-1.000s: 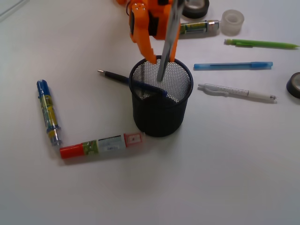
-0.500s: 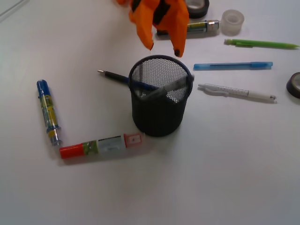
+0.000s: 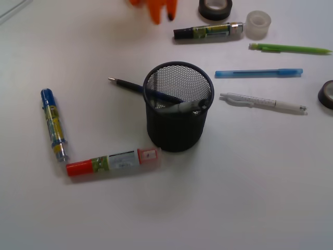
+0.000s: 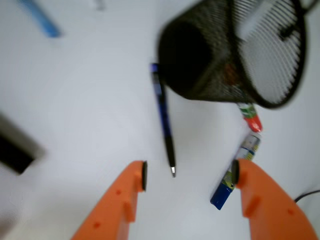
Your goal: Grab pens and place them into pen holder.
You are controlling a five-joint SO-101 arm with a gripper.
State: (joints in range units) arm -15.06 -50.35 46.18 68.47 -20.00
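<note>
Gripper (image 4: 190, 177) is spread wide, holding nothing, up by the bench's far edge. Pen holder (image 3: 177, 125) sits mid-bench with the silver-grey pen (image 3: 179, 108) inside; the navy pen (image 3: 130, 86) is lying behind it, I think. Blue pen (image 3: 258, 73), white pen (image 3: 263, 102) and green pen (image 3: 289, 49) lie toward the right edge.

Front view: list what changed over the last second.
The gripper let go of the silver-grey pen, which dropped into the pen holder, then withdrew upward, open. The navy pen, the other pens and the markers stayed put.
</note>
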